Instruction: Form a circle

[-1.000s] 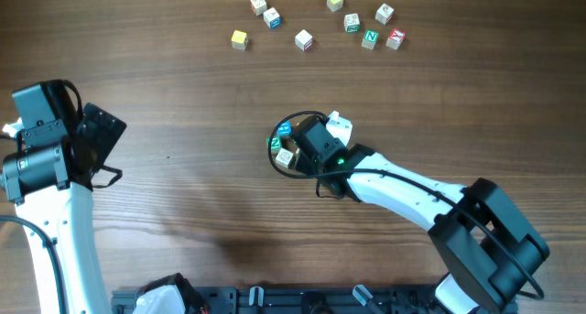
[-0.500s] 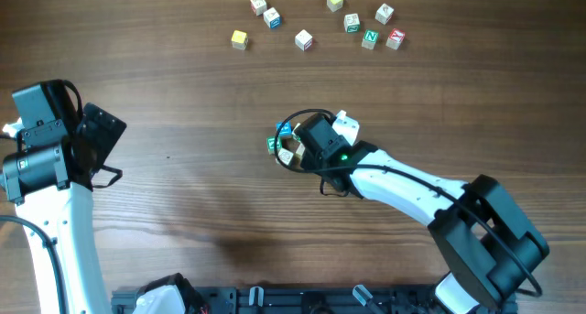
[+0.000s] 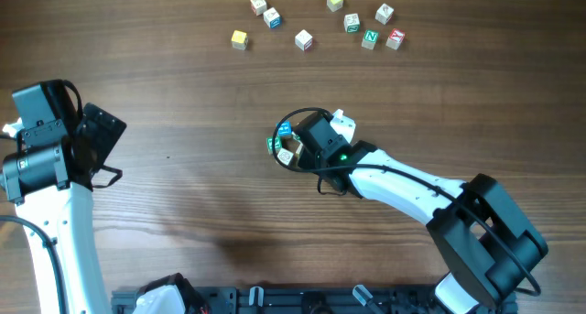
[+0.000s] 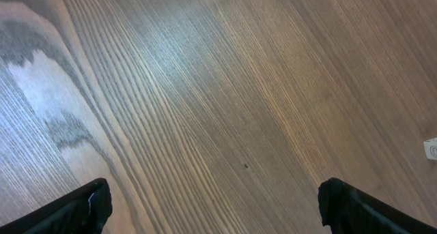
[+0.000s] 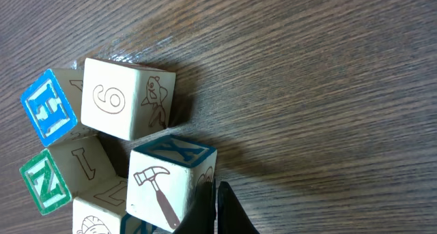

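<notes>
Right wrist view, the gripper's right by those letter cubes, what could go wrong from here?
The shut right gripper sits close beside the hammer cube; pushing further might shove it into the 6 cube and jumble the circle instead of rounding it. In the overhead view, the arm's black cable loop curves over the cluster and could drag a cube.

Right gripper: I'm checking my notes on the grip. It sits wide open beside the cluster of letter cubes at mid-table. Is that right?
Not open: the right gripper is shut, its fingers pressed together, as the right wrist view shows. It does sit beside the cluster of letter cubes at mid-table.
</notes>
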You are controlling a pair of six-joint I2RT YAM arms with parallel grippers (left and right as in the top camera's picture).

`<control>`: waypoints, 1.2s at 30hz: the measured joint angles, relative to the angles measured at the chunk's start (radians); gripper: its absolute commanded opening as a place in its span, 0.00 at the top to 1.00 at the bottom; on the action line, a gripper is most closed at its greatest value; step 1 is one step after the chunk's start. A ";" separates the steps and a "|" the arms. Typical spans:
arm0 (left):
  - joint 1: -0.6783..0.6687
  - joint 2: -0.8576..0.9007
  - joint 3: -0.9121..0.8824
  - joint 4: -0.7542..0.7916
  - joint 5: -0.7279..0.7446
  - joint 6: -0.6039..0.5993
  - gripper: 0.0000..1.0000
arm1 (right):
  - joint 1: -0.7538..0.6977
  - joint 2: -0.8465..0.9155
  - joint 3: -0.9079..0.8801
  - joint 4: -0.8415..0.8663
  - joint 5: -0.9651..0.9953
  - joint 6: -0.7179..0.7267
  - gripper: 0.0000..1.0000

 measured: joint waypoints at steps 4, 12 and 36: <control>0.000 0.000 0.000 0.000 0.000 0.000 0.00 | 0.000 0.000 0.000 0.004 -0.010 0.000 0.95; 0.000 0.000 0.000 0.000 0.000 0.000 0.00 | 0.000 0.000 0.000 0.011 -0.022 0.000 0.96; 0.000 0.000 0.000 0.000 0.000 0.000 0.00 | 0.010 -0.005 0.000 -0.085 -0.079 0.000 0.95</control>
